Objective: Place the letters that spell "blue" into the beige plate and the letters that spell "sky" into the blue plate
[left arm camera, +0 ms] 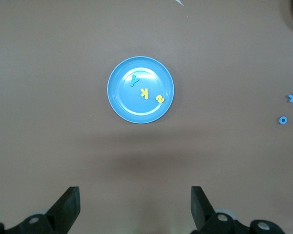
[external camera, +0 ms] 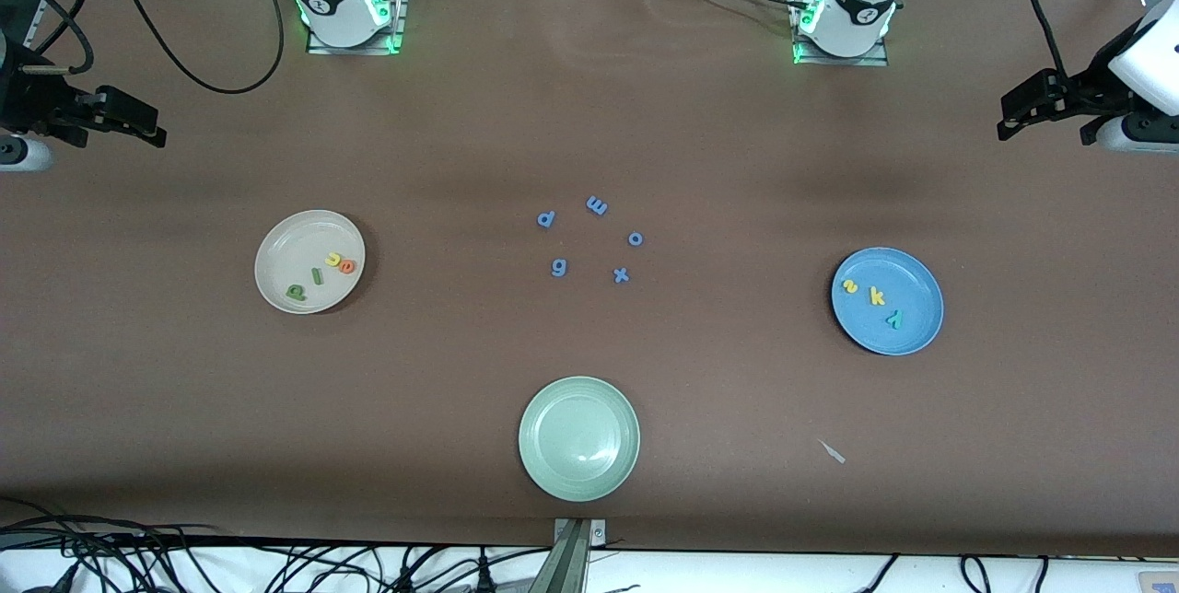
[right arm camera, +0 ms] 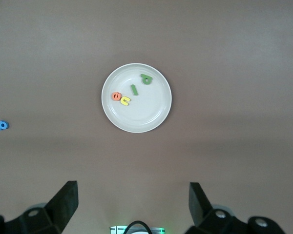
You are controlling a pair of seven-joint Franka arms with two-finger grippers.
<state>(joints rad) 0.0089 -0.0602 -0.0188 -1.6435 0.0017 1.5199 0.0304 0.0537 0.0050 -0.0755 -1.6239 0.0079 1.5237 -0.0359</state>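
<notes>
I see the right gripper (external camera: 152,134) hanging over the table's right-arm end, jaws wide apart and empty. The round cream-beige plate (external camera: 281,248) carries the dark green b (external camera: 296,292), thin green l (external camera: 317,276), yellow u (external camera: 333,259) and orange e (external camera: 347,266). Five periwinkle-blue foam letters (external camera: 590,238) sit mid-table. The round mid-blue plate (external camera: 914,289) holds yellow s (external camera: 850,286), yellow k (external camera: 877,296), teal y (external camera: 893,319). The left gripper (external camera: 1011,122) waits over the table's left-arm end, jaws spread wide, nothing between them.
</notes>
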